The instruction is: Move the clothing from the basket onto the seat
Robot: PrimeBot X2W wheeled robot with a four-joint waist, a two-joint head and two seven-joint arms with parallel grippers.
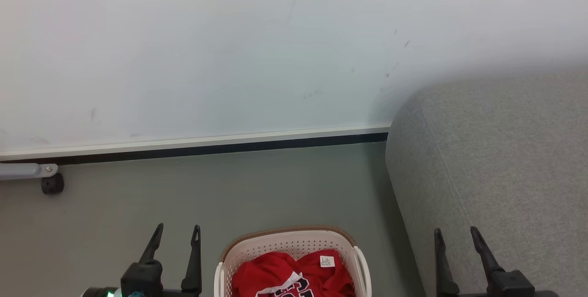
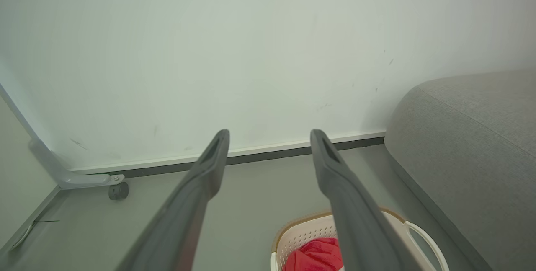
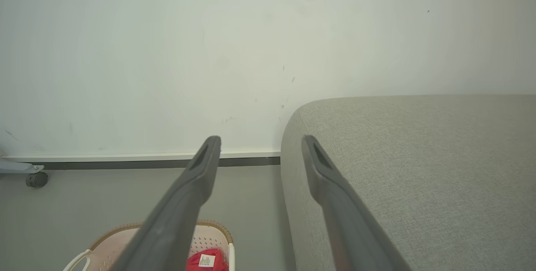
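Red clothing (image 1: pixel 294 276) with navy-and-white lettering and a small white label lies inside the cream perforated basket (image 1: pixel 280 244) on the floor at the bottom middle of the head view. The grey seat (image 1: pixel 496 173) rises to the right of the basket. My left gripper (image 1: pixel 177 237) stands open to the left of the basket, nothing between its fingers. My right gripper (image 1: pixel 455 237) stands open in front of the seat's side, also empty. The left wrist view has the basket (image 2: pixel 301 233) and clothing (image 2: pixel 314 256) low down, beside the seat (image 2: pixel 473 153). The right wrist view has the basket (image 3: pixel 209 235), clothing (image 3: pixel 207 260) and seat (image 3: pixel 418 170).
A pale wall (image 1: pixel 229 49) with a white and dark baseboard (image 1: pixel 206 145) runs behind the grey floor (image 1: pixel 252 187). A grey metal leg on a black caster (image 1: pixel 52 183) sits at the far left by the wall.
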